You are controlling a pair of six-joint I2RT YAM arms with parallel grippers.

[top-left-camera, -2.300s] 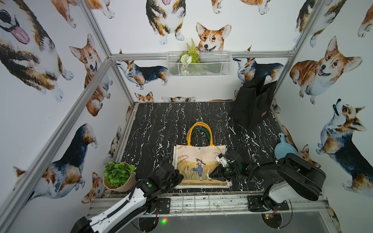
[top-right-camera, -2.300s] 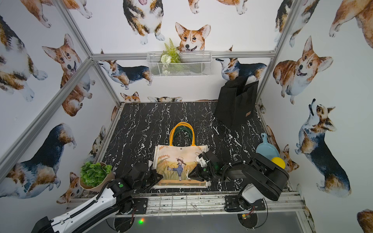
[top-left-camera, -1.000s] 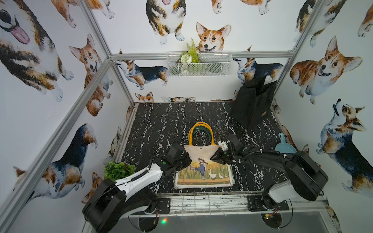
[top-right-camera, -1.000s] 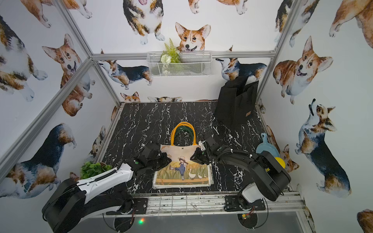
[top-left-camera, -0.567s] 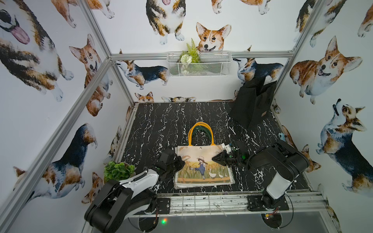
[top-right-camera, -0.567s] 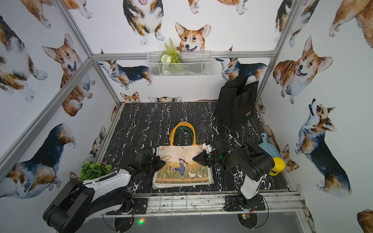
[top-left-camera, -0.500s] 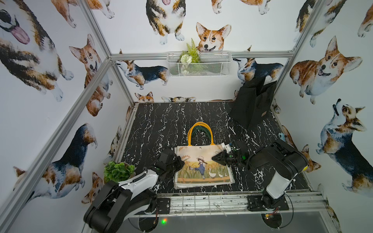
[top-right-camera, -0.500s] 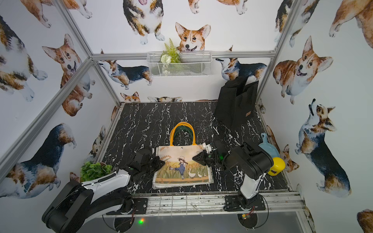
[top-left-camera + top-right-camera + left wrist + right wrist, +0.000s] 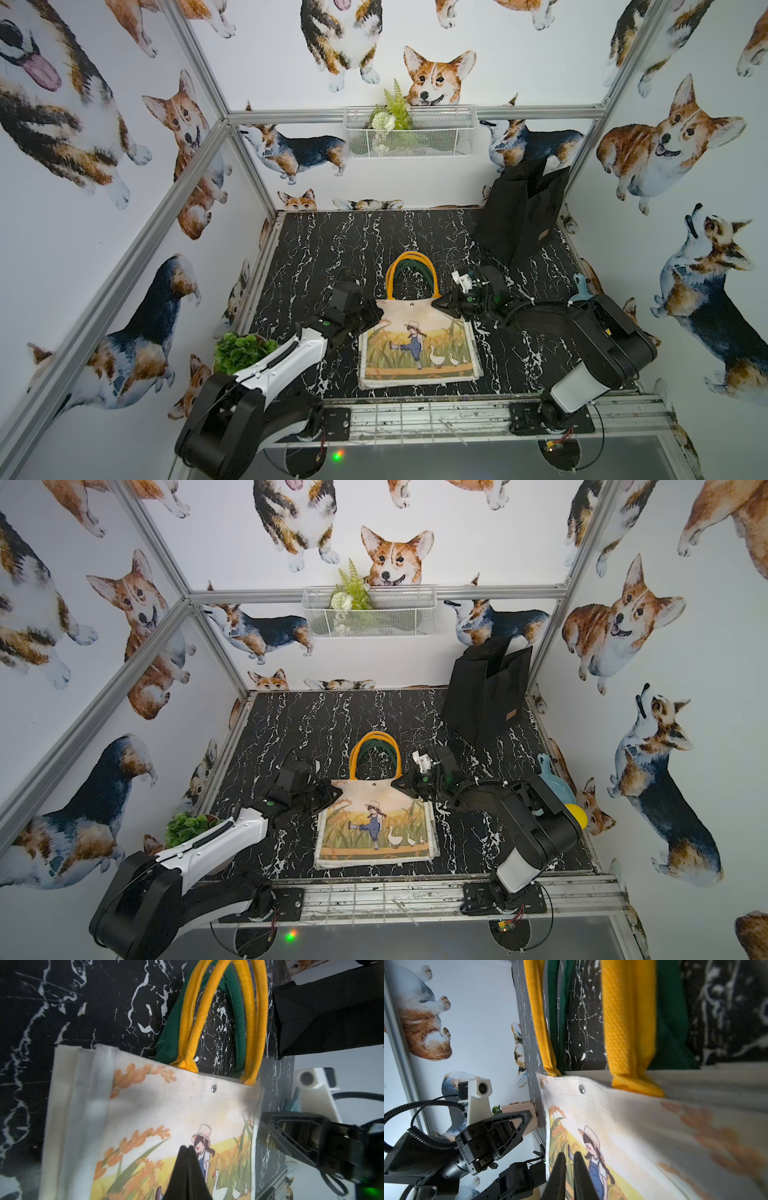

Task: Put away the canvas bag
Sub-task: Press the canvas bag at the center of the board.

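i have the canvas bag [image 9: 415, 345] lying flat on the black marble table [image 9: 332, 249], printed side up, in the front middle of the cell; both top views show it. its yellow and green handles [image 9: 255, 1022] lie on the table and point toward the back wall [image 9: 415, 183].

my left gripper [image 9: 375, 311] sits over the bag's upper left corner and hides that corner in both top views. in the left wrist view the left gripper's [image 9: 187, 1148] jaws are pressed tight together with no cloth between them, and the bag's picture shows beyond the tips. i cannot tell whether the tips touch the cloth.

my right gripper [image 9: 434, 304] sits over the upper right corner, facing the left one across the bag's top edge. in the right wrist view the right gripper's [image 9: 568, 1154] jaws are almost together, with a thin slit between the fingers [image 9: 560, 1167]. the print shows through that slit, so they are grasping nothing.

a black bag [image 9: 519, 216] stands upright with its mouth open in the back right corner, well apart from the canvas bag. a wire basket [image 9: 436, 137] hangs on the back wall with some greenery [image 9: 395, 112] in it. a potted plant [image 9: 243, 353] is at the front left corner. a blue scoop [image 9: 555, 781] and a yellow ball [image 9: 575, 814] lie by the right wall [image 9: 623, 771].
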